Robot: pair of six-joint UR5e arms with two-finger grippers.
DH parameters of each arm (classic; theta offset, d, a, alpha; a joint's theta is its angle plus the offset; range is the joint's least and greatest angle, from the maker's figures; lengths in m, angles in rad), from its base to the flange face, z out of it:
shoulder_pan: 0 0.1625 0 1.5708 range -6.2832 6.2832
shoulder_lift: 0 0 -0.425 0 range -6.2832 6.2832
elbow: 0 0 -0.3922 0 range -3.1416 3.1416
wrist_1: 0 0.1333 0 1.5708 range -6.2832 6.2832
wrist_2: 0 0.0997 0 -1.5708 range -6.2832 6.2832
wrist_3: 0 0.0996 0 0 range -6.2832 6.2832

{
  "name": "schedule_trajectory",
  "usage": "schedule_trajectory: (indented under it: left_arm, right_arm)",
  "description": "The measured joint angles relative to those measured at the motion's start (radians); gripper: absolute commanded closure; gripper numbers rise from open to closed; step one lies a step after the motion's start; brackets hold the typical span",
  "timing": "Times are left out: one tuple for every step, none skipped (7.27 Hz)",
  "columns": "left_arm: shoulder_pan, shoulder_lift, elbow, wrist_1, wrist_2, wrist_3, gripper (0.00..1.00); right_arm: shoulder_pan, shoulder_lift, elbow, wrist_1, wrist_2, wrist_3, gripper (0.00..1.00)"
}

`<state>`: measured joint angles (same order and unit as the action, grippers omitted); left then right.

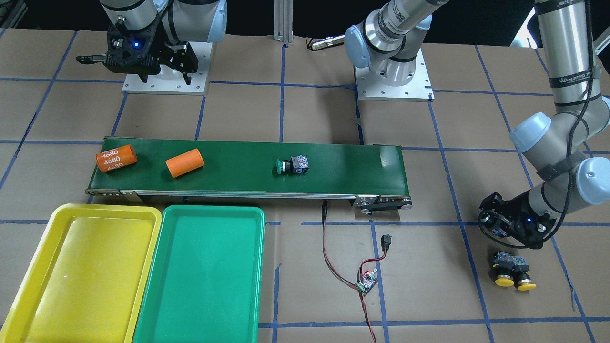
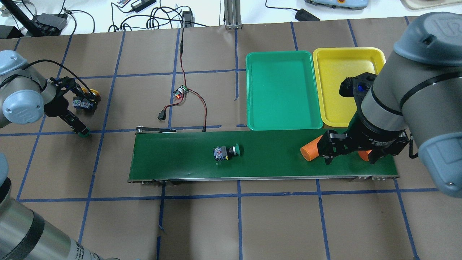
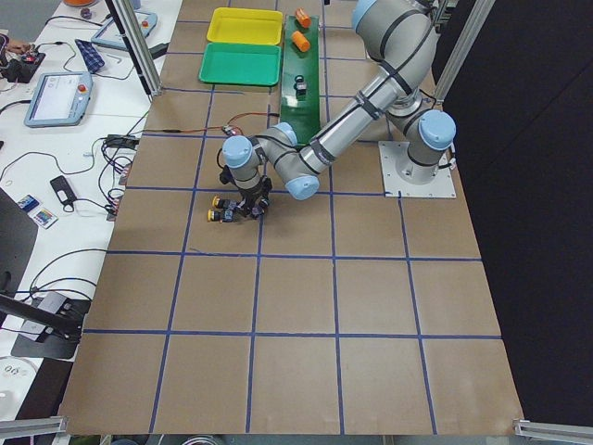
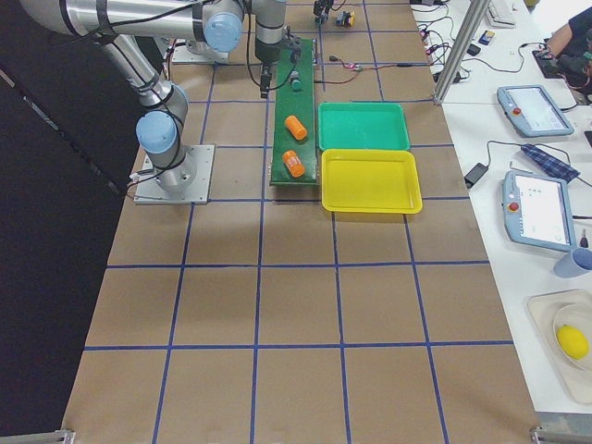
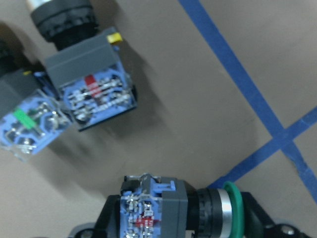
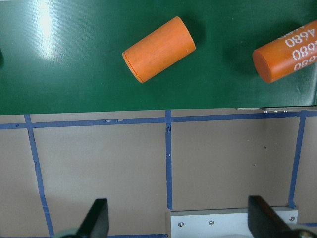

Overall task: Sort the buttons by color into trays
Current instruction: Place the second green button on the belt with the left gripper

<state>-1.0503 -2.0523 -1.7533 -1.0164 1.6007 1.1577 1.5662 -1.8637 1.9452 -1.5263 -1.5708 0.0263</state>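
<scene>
My left gripper (image 5: 183, 220) is shut on a green button (image 5: 171, 208), held just above the table at the robot's left end, its green cap (image 2: 85, 133) showing in the overhead view. Two yellow buttons (image 1: 512, 272) lie side by side on the paper close beside it, apart from it. Another green button (image 1: 292, 165) lies on its side mid-belt. My right gripper (image 6: 178, 220) hangs open and empty above the belt's near edge by the orange cylinders. The yellow tray (image 1: 62, 214) and green tray (image 1: 259, 238) sit side by side beyond the belt, both bare.
Two orange cylinders (image 1: 185, 162), one printed "4680" (image 1: 116, 158), lie on the dark-green conveyor belt (image 1: 352, 166). A small circuit board with red and black wires (image 1: 367, 281) lies between the belt and the left gripper. The arm bases (image 1: 393, 83) stand behind the belt.
</scene>
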Motion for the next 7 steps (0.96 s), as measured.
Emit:
schedule_trajectory:
  left_arm:
    - [-0.014, 0.046, -0.001, -0.071, -0.001, -0.061, 0.97]
    - [-0.051, 0.117, -0.003, -0.173, -0.002, -0.187, 0.91]
    - [-0.125, 0.195, -0.010, -0.260, -0.002, -0.365, 0.90]
    - [-0.217, 0.250, -0.022, -0.305, -0.002, -0.542, 0.97]
    - [-0.321, 0.283, -0.036, -0.321, -0.004, -0.716, 0.99]
    - [-0.420, 0.306, -0.056, -0.326, -0.009, -0.892, 0.99]
    - [-0.499, 0.318, -0.090, -0.325, -0.013, -1.045, 0.97]
  right_arm:
    - [0.000, 0.000, 0.000, 0.000, 0.000, 0.000, 0.00]
    - [0.000, 0.000, 0.000, 0.000, 0.000, 0.000, 0.00]
    - [0.000, 0.000, 0.001, 0.000, 0.000, 0.000, 0.00]
    - [0.000, 0.000, 0.001, -0.001, 0.000, -0.001, 0.00]
    - [0.000, 0.000, 0.001, 0.000, 0.000, -0.001, 0.00]
    - [0.000, 0.001, 0.001, -0.001, 0.000, -0.001, 0.00]
    - [0.000, 0.001, 0.001, -0.002, 0.000, -0.002, 0.00]
